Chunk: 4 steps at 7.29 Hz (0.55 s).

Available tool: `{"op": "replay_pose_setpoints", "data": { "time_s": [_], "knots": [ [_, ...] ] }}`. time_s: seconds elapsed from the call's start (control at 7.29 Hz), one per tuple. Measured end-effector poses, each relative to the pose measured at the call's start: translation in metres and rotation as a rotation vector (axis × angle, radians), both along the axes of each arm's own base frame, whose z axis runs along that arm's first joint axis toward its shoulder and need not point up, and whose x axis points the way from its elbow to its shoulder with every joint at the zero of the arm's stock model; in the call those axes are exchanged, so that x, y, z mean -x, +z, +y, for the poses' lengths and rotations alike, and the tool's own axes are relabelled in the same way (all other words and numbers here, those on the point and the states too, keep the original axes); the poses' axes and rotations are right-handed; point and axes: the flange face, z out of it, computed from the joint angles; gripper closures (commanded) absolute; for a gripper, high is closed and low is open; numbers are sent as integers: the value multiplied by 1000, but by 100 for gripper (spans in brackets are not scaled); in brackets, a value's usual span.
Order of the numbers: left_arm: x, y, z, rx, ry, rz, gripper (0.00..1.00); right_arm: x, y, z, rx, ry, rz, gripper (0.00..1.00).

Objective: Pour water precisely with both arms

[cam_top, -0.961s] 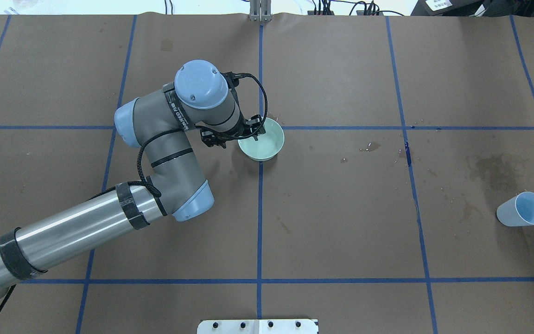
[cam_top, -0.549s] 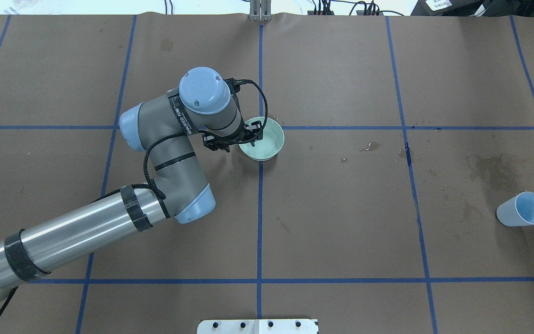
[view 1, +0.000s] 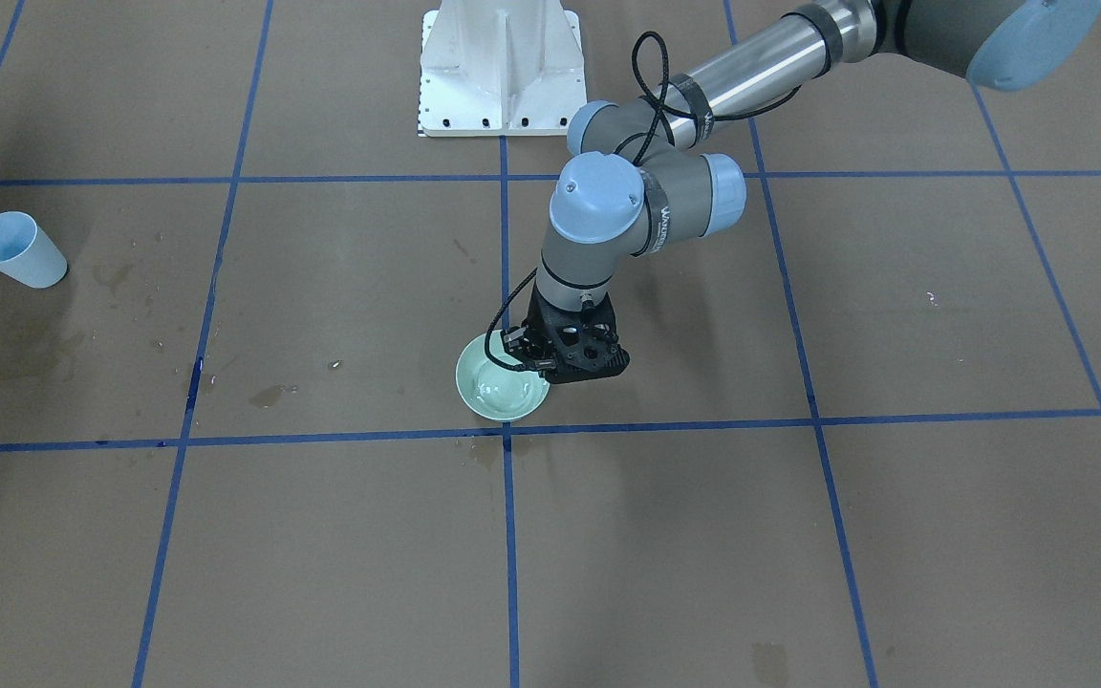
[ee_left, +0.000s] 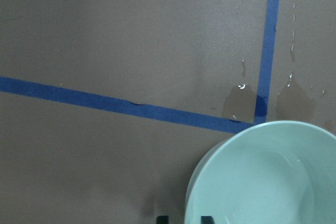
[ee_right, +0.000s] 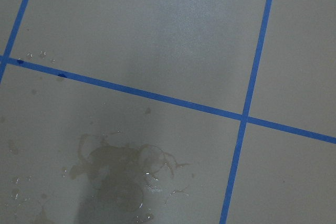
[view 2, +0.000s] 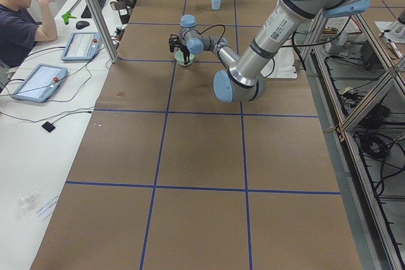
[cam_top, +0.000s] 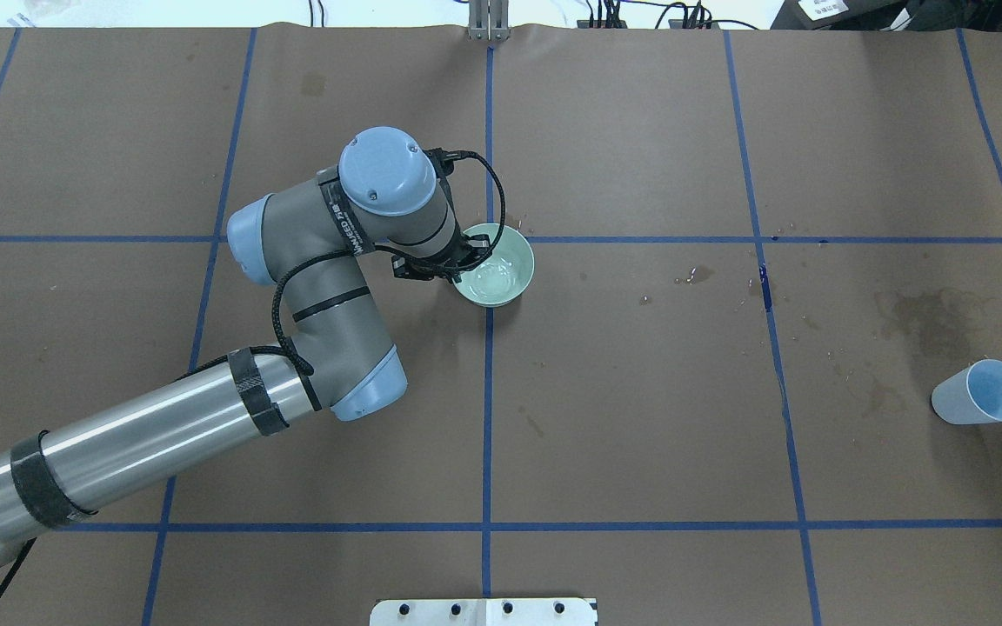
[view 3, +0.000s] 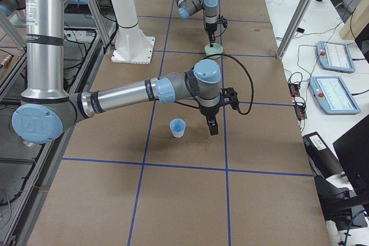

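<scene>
A pale green bowl [cam_top: 501,261] stands at the table's middle with a little rippled water [cam_top: 492,278] in it. My left gripper [cam_top: 466,261] is shut on the bowl's left rim, one finger inside and one outside. The left wrist view shows the two fingertips [ee_left: 163,219] straddling the rim of the bowl [ee_left: 262,182]. In the front view the gripper [view 1: 522,368] stands at the bowl [view 1: 498,397]. My right gripper [view 3: 213,128] shows only in the exterior right view, beside a light-blue cup [view 3: 178,128]; I cannot tell whether it is open or shut.
The light-blue cup [cam_top: 979,393] stands upright on the table's right half. Wet stains [cam_top: 927,313] darken the brown paper left of it and show in the right wrist view [ee_right: 115,171]. The white pedestal [view 1: 501,67] stands at the robot's side. A person [view 2: 19,23] sits beside the table.
My left wrist has moved down at the bowl's rim. The bowl has moved slightly with it, and its water now ripples. The cup has not moved.
</scene>
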Motion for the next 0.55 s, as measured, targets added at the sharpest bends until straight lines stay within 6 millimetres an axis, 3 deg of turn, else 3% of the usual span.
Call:
{"op": "replay_pose_setpoints", "data": {
  "time_s": [0.27,0.55],
  "knots": [
    [27,-14,-21,18,-9,23,100,0,1,0,2,0,-1,1],
    [88,-21,-58,32,10,52,100,0,-1,0,16,-2,-10,1]
  ]
}}
